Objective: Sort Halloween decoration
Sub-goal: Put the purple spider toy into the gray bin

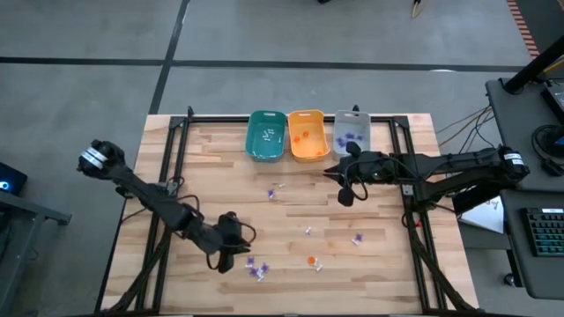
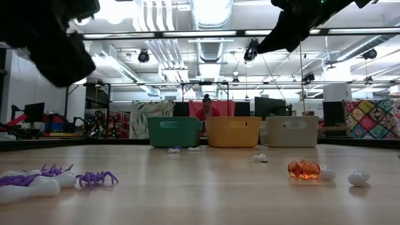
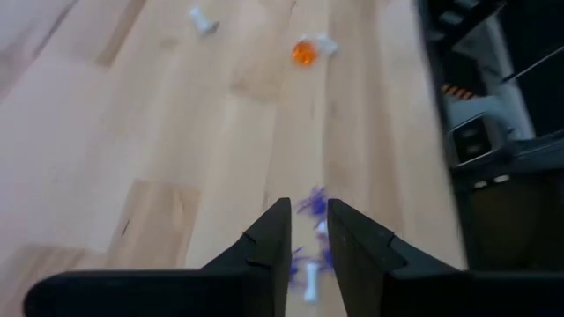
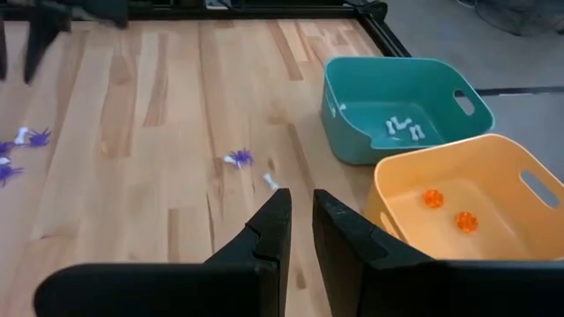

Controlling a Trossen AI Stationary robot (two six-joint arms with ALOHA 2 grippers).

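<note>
Tiny purple spiders (image 1: pixel 256 268), white bones (image 1: pixel 308 231) and a glossy orange pumpkin (image 2: pixel 304 169) dot the plank table (image 1: pixel 220 167); both grippers, left (image 1: pixel 231 255) and right (image 1: pixel 339 183), narrow, empty.

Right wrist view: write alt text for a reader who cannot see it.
The right gripper hangs over a wooden table near a teal bin holding white trinkets and an orange bin holding two orange trinkets. Purple trinkets lie loose on the table.

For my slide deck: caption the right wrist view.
Right pincer near teal bin holding white bones and orange bin holding two pumpkins.
</note>
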